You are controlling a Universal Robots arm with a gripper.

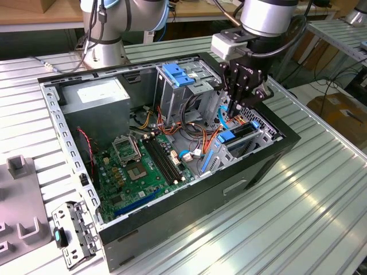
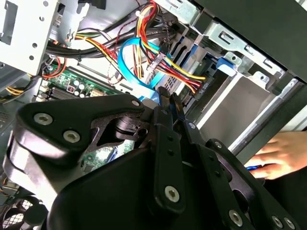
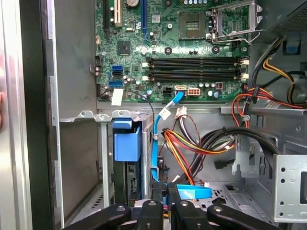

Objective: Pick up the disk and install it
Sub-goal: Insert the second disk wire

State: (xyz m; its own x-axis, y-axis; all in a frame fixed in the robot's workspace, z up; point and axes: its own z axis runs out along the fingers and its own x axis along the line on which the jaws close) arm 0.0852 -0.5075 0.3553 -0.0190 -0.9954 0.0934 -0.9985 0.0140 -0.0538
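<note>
Exterior view: the gripper (image 1: pixel 239 112) hangs inside the open case (image 1: pixel 252 166), above the drive bay. The disk (image 1: pixel 234 137) sits slotted in that bay. The fingers (image 3: pixel 165 203) are nearly closed, holding a blue cable.

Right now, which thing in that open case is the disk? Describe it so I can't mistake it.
In the open black computer case, look below the black gripper, in the small metal bay at the exterior view's right. The flat dark-grey disk stands there; unlike the thin blue cables, it has a chunky blue carrier tab.

Open computer case (image 1: pixel 261 166), green motherboard (image 1: pixel 146 166)
</note>
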